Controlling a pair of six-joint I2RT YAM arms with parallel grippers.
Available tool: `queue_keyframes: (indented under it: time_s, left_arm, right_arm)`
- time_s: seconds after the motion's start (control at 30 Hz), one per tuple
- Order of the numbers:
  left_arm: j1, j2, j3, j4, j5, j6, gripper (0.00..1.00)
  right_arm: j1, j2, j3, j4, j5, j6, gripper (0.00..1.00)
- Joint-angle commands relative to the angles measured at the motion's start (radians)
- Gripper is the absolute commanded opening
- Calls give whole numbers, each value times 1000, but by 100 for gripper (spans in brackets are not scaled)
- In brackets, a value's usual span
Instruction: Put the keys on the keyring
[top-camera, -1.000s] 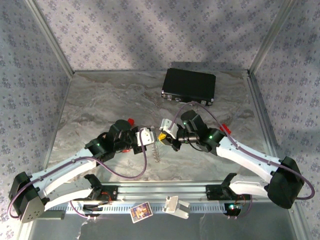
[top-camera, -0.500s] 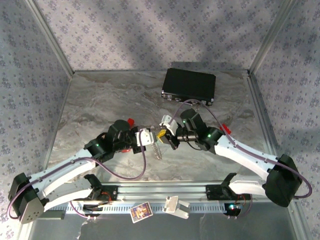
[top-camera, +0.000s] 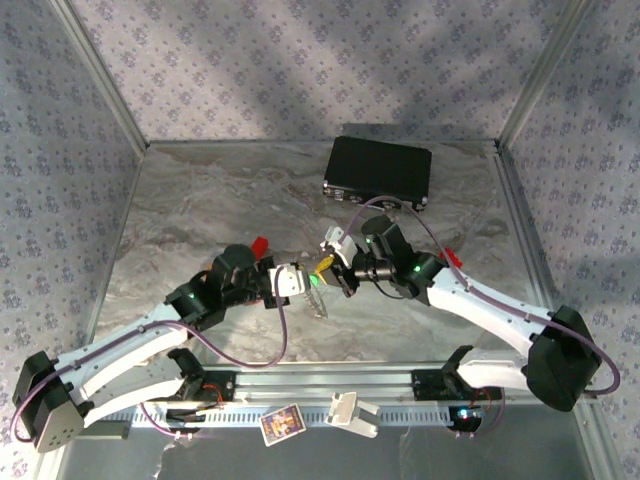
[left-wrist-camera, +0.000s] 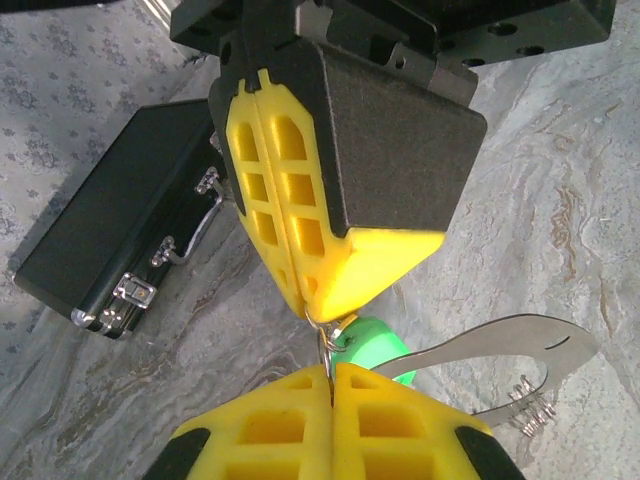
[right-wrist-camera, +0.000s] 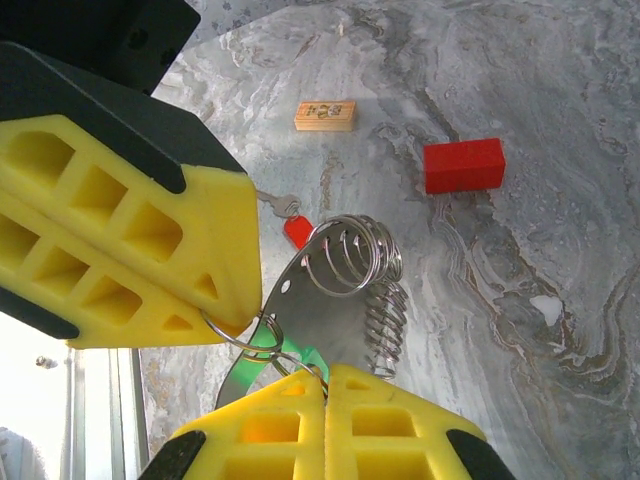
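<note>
Both arms have crept since a second ago. Your left gripper (top-camera: 303, 280) has slid a touch left and near and your right gripper (top-camera: 328, 268) has come a little left and far, so their yellow tips now meet over the middle of the table (top-camera: 200, 210). A speck of green shows between them that was hidden before.

Your two grippers are each pinched fully closed, tip to tip. Both clamp the thin wire loop at the top of the keyring (right-wrist-camera: 325, 320). Its flat silvery plate and coiled spring hang below the pinch, clear of the table.

You'll find the green key (left-wrist-camera: 372, 341) right at that meeting point, its head just beside your left fingers and touching the plate. You cannot tell from these views whether it is already threaded on the loop.

Your red key (right-wrist-camera: 296, 230) lies flat on the table, beyond the hanging keyring in the right wrist view. A wooden block (right-wrist-camera: 325, 115) and a red block (right-wrist-camera: 462, 166) sit farther off on the same surface, well apart from each other.

You can see the black case (top-camera: 379, 170) shut at the far right of the table.
</note>
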Motion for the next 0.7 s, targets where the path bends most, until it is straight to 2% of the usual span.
queue_keyframes:
  time_s: [0.0, 0.13, 0.23, 0.37, 0.5, 0.67]
  left_arm:
    - [-13, -30, -22, 108, 30, -38, 0]
    - [-14, -42, -52, 189, 25, -106, 0]
    - [-13, -51, -72, 243, 23, -178, 0]
    - [-8, -67, -138, 349, 13, -338, 0]
    - [-3, -106, -189, 428, 22, -435, 0]
    - [71, -147, -253, 558, 151, -544, 0]
  right_arm:
    - [-10, 17, 30, 9, -24, 16, 0]
    - [-14, 22, 31, -11, -93, -13, 2]
    - [-28, 9, 38, -45, -115, -50, 23]
    - [-49, -53, 30, -69, -123, -113, 39]
    - [-69, -114, -2, -71, -144, -221, 41]
    - [-95, -127, -21, 1, -264, -251, 40]
